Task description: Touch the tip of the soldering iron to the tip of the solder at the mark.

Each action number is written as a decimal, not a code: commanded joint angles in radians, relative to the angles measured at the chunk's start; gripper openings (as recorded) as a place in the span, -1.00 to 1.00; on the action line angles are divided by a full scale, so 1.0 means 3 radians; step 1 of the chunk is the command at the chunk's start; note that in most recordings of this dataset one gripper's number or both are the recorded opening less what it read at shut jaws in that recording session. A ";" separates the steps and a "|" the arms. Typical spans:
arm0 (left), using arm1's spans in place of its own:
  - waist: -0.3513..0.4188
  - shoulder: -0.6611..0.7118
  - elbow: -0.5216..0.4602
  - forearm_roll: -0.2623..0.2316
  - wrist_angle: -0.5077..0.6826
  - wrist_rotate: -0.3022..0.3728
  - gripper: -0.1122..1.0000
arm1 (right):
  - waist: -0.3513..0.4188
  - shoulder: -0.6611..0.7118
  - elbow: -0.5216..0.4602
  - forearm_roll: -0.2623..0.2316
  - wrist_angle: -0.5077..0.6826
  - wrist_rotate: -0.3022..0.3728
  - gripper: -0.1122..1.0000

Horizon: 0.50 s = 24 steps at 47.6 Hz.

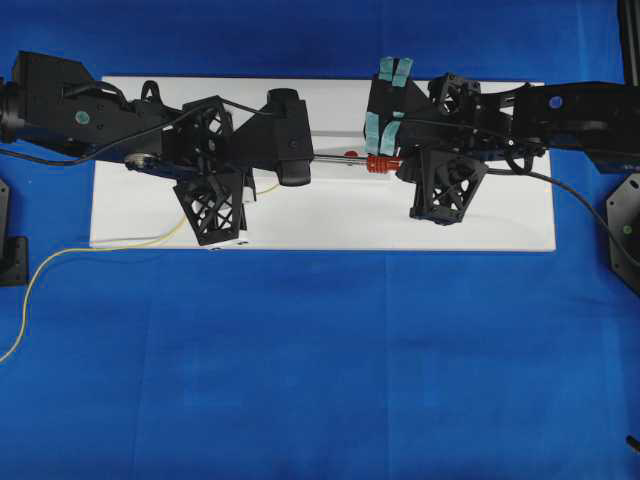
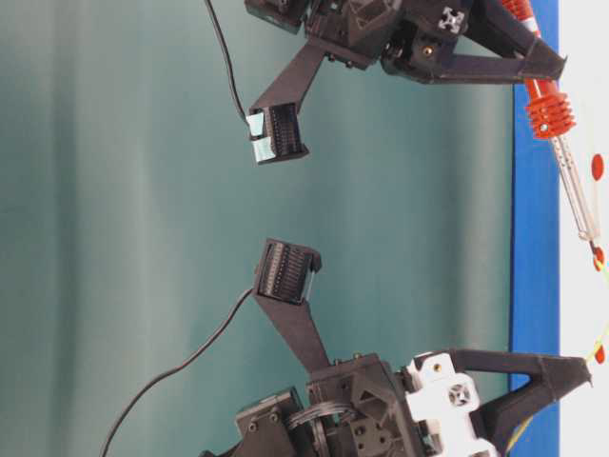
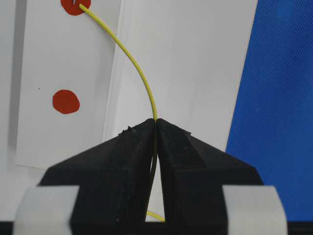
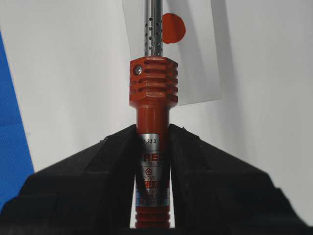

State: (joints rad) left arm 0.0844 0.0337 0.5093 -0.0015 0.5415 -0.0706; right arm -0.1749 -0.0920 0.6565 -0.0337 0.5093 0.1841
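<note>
- Left tool (image 3: 155,122) clenched on the solder (image 3: 139,68), thin yellow wire pinched between the jaws and curving up and left toward the far red dot (image 3: 72,6).
- Solder tip resting on that far dot in the left wrist view; second red dot (image 3: 66,101) nearer, untouched.
- Right tool (image 4: 152,134) clenched around the soldering iron (image 4: 152,88) at its orange-red handle, perforated shaft pointing away over the white board (image 1: 480,225).
- Seen from table level, iron shaft (image 2: 576,195) slanting down toward the red marks, its point near one; contact with the solder not resolvable there.
- Judged well advanced: both items grasped and brought over the marks, solder placed; tip-to-tip touch either just made or the one step left.
- Rest of the solder trailing off the board's left edge across the blue bench (image 1: 300,380).
- No containers in view.
</note>
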 commanded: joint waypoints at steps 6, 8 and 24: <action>0.0000 -0.0031 -0.0092 -0.0005 -0.0015 0.0000 -0.76 | 0.0005 -0.0031 -0.0082 -0.0005 -0.0015 0.0000 -0.69; 0.0000 -0.0031 -0.0097 0.0000 -0.0010 0.0000 -0.76 | 0.0005 -0.0031 -0.0082 -0.0010 -0.0015 0.0000 -0.69; 0.0000 -0.0026 -0.0107 0.0000 0.0010 0.0000 -0.76 | 0.0005 -0.0031 -0.0077 -0.0005 -0.0015 0.0000 -0.69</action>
State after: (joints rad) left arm 0.0844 0.0383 0.5001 -0.0015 0.5476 -0.0706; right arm -0.1749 -0.0905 0.6581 -0.0337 0.5093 0.1841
